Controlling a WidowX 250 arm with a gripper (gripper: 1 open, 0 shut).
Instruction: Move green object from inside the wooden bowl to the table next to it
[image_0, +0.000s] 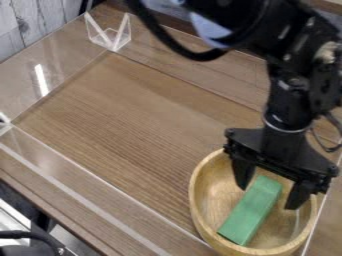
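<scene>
The wooden bowl (206, 190) sits at the table's (120, 110) near right corner. Inside it lies the green object (253, 211), a light green bar slanting from lower left to upper right. My gripper (277, 190) hangs open just above the bar's upper end, one black finger (245, 173) to its left and the other toward the bowl's right rim. Nothing is held between the fingers. The black arm rises from the gripper to the top right and hides the bowl's far rim.
Low clear acrylic walls (40, 75) run along the table's left and back edges. A clear corner bracket (107, 33) stands at the back left. The bowl's right side ends just short of the frame edge.
</scene>
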